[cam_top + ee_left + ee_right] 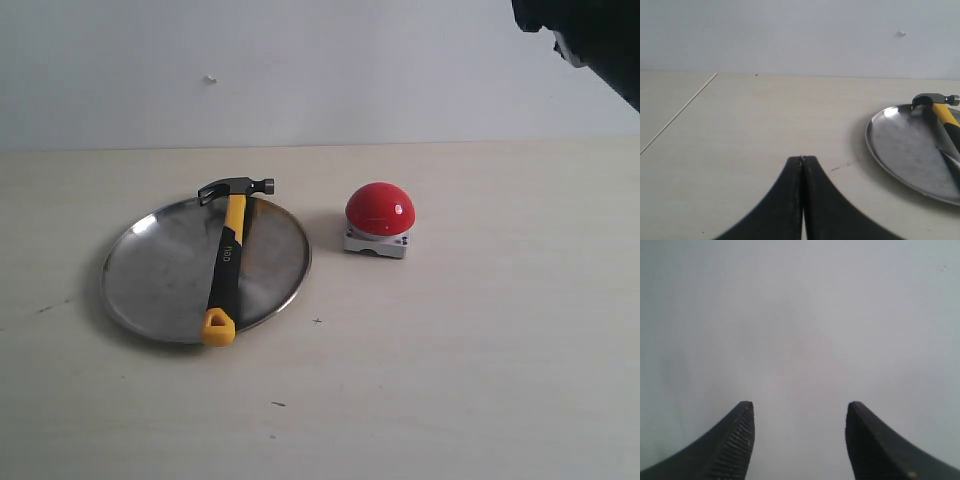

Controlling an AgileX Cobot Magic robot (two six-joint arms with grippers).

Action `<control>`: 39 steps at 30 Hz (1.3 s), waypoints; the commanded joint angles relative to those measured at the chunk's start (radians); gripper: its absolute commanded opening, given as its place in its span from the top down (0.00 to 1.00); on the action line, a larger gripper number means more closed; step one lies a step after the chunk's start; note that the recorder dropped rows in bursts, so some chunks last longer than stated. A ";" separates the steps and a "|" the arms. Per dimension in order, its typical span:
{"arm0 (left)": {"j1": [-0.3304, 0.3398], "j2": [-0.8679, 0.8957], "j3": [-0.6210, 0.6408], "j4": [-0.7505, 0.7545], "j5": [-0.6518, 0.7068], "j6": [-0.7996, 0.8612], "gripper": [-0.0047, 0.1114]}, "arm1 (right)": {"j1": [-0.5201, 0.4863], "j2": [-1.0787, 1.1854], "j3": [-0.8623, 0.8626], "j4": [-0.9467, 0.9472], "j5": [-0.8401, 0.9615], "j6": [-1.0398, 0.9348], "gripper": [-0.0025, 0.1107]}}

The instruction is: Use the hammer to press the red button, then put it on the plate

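The hammer [228,255] lies across the silver plate [160,270], its dark head over the far rim and its yellow loop over the near rim. To the plate's right sits the red button [380,210] on its light-grey base. The left wrist view shows my left gripper [802,159] shut and empty, high over bare table, with the plate [905,150] and the hammer [940,107] off to one side. My right gripper [799,412] is open, nothing between its fingers, facing only a blank grey wall. In the exterior view, only a dark part of the right arm [590,40] shows at the top right corner.
A pale wooden table [480,380] carries everything, with a grey wall behind it. A seam between table panels [677,114] runs across the left wrist view. Small dark marks dot the table near the plate.
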 commanded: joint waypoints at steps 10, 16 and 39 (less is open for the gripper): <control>0.001 -0.005 0.003 -0.007 0.003 0.005 0.96 | -0.002 -0.271 -0.008 0.038 0.743 -0.302 0.50; 0.001 -0.005 0.003 -0.007 0.003 0.005 0.96 | -0.002 -0.552 -0.008 0.043 1.005 -0.308 0.50; 0.001 -0.005 0.003 -0.007 0.003 0.005 0.96 | -0.258 -1.106 0.093 0.060 1.456 -0.239 0.50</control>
